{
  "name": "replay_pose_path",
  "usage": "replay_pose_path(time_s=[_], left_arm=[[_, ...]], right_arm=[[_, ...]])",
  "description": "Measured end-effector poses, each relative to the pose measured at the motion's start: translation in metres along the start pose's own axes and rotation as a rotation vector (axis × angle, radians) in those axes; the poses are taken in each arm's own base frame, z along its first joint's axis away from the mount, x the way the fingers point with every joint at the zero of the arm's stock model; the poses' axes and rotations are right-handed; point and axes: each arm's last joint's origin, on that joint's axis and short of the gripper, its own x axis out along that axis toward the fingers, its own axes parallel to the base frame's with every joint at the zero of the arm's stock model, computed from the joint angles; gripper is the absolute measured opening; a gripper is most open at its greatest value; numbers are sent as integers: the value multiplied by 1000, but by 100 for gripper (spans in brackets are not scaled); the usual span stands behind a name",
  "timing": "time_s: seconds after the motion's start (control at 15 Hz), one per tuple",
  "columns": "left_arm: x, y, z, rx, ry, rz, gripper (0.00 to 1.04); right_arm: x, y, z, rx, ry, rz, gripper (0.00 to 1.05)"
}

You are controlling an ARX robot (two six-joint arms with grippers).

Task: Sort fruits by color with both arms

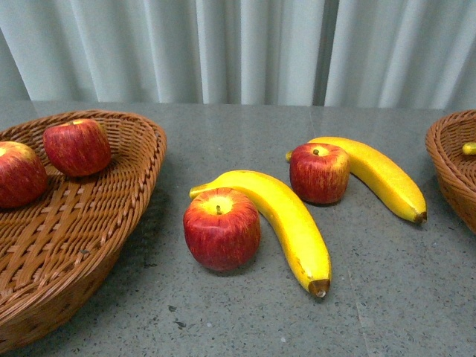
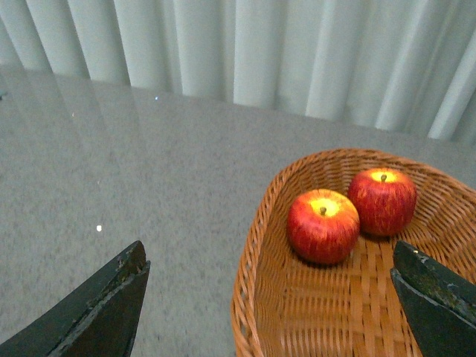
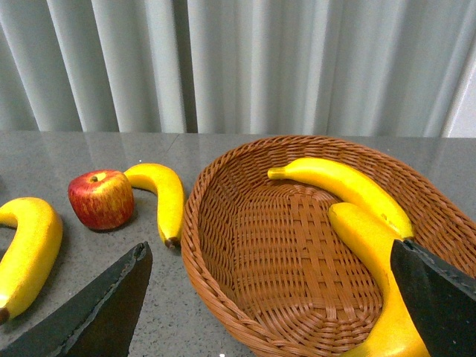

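My left gripper (image 2: 268, 294) hangs wide open and empty over the apple basket (image 2: 327, 155), my right gripper (image 3: 269, 290) likewise over the banana basket (image 3: 223, 160). Two apples (image 1: 222, 228) and two bananas (image 1: 286, 219) lie paired on the table (image 1: 387, 297) between. Next, I judge: another pick, easing each fruit off its neighbour.

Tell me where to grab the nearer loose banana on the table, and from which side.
Probably grip the banana across its width on the straighter stretch between middle and brown tip, coming from above. It lies flat, and the apple sits in its inner curve near the stem end, crowding that half.
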Motion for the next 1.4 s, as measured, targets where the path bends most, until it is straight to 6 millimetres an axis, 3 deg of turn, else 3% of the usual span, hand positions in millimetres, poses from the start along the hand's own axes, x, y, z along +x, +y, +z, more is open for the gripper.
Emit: replay_pose_path(time_s=[0.13, 0.27, 0.47, 0.6, 0.67, 0.73, 0.93, 1.4], left_arm=[[27, 4, 30, 68, -49, -60, 98], [60, -11, 59, 145, -36, -234, 98], [100, -51, 65, 241, 87, -453, 98], [109, -80, 66, 292, 114, -579, 98], [111, -95, 65, 316, 126, -643, 98], [110, -126, 46, 352, 204, -781, 98], [103, -166, 20, 408, 281, -955, 98], [99, -195, -11, 465, 355, -1058, 98]], right_arm=[[0, 0, 0, 0, -1, 0, 98], [0, 0, 0, 0, -1, 0, 98], [0, 0, 0, 0, 0, 0, 98], [0, 0, 0, 0, 0, 0, 98], [0, 0, 0, 0, 0, 0, 98], [0, 0, 0, 0, 0, 0, 98], [0, 0, 0, 0, 0, 0, 98], [0, 0, 0, 0, 0, 0, 98]])
